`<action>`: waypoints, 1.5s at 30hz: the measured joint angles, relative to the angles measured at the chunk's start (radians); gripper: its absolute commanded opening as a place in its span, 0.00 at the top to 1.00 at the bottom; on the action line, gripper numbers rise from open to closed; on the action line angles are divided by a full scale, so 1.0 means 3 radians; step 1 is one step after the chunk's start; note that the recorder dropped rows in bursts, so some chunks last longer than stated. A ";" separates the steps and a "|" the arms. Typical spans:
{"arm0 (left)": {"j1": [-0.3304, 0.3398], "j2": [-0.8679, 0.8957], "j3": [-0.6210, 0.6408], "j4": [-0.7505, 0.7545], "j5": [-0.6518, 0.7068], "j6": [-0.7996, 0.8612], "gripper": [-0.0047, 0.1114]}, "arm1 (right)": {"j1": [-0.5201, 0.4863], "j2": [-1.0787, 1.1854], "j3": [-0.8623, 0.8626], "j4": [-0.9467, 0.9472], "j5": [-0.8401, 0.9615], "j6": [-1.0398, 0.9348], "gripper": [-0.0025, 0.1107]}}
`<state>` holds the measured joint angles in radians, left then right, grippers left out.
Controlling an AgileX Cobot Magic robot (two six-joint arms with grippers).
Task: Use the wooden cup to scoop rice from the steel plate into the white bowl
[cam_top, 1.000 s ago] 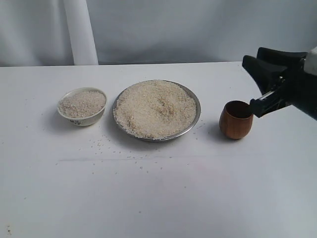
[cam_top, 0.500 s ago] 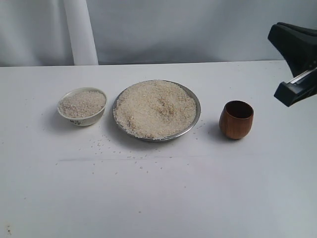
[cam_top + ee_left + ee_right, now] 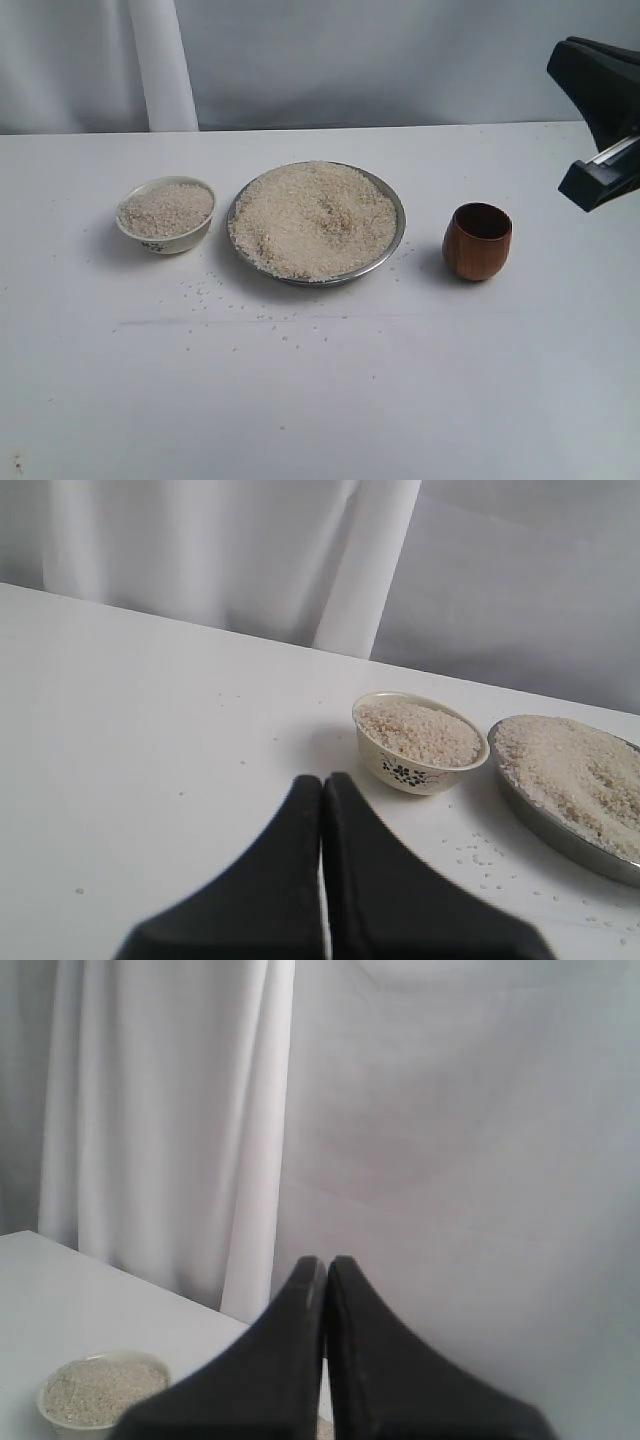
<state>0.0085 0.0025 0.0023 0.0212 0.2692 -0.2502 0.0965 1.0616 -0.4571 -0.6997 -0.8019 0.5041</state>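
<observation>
The steel plate [image 3: 391, 250] sits mid-table, heaped with rice [image 3: 313, 218]. To its left stands the white bowl [image 3: 168, 240], filled with rice nearly to the rim. The wooden cup [image 3: 477, 241] stands upright and free to the right of the plate. My right gripper [image 3: 575, 60] hangs raised at the far right edge, above and right of the cup; in the right wrist view its fingers [image 3: 325, 1262] are shut on nothing. My left gripper [image 3: 322, 778] is shut and empty, low over the table short of the white bowl [image 3: 415, 765] and the steel plate [image 3: 545, 815].
Loose rice grains [image 3: 205, 290] lie scattered on the white table in front of the bowl and plate. A white curtain [image 3: 160, 60] hangs behind the table's far edge. The right wrist view also catches the white bowl [image 3: 55, 1415].
My right gripper has drawn up and to the right, away from the wooden cup, which stays standing where it was. Over the last half second it barely moved.
</observation>
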 measured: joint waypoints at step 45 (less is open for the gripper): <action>-0.0008 0.0000 0.0000 0.0000 0.0000 0.0000 0.96 | -0.0024 -0.2987 0.0098 0.1826 0.3119 -0.1612 0.98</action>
<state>0.0062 0.0025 0.0023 0.0212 0.2692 -0.2502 0.0893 0.1654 -0.4276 -0.1519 0.1337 0.0206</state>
